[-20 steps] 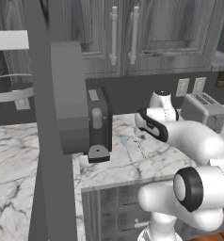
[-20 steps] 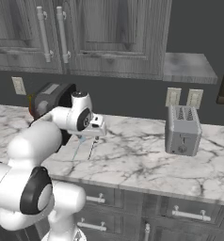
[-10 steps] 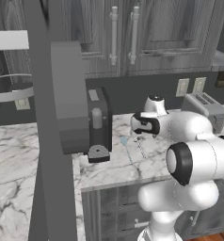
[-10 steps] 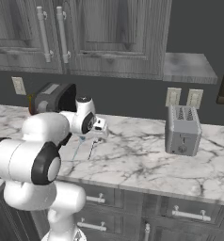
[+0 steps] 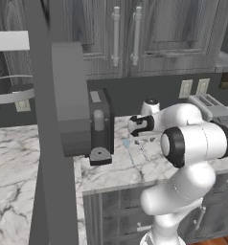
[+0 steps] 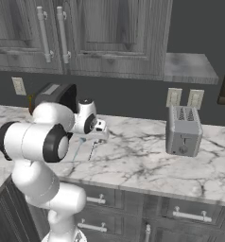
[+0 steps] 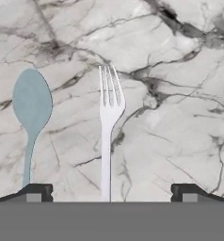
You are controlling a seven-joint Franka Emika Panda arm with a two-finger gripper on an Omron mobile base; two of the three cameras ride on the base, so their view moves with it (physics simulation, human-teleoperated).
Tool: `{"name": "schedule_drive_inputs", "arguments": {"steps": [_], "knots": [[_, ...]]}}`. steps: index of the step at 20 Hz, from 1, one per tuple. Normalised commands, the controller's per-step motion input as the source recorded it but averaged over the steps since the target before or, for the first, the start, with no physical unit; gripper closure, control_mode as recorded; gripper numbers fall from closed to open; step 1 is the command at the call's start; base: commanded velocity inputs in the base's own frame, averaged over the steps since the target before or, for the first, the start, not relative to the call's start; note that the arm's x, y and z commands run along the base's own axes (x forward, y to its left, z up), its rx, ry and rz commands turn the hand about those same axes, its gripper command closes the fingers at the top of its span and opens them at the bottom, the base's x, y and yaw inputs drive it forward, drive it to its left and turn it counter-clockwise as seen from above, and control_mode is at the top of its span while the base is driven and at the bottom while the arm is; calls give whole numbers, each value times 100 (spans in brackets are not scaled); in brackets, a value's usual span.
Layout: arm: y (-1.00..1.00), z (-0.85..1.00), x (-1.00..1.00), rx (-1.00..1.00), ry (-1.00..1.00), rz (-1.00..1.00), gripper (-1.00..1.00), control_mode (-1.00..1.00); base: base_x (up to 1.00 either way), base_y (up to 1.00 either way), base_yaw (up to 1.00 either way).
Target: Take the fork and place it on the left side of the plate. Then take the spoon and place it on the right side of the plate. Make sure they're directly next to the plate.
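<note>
The claw [image 7: 108,192] hangs wide open and empty over the fork [image 7: 108,127], which lies flat on the marble counter [image 7: 180,117] beside the spoon [image 7: 31,117]. Closing off-centre could knock the thin fork aside or catch the spoon.

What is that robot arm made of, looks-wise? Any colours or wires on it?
The arm is a chain of smooth, rounded glossy white segments with dark grey round caps at the joints. No loose cables or markings show. The gripper ends in two small dark, blocky finger tips.
</note>
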Motion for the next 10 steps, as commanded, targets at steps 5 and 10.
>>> {"name": "schedule_drive_inputs", "arguments": {"steps": [5,10], "knots": [[11,-31,19,0,4,0,-100,-100,0,0,0],[0,-27,19,0,2,0,-100,-100,0,0,0]]}}
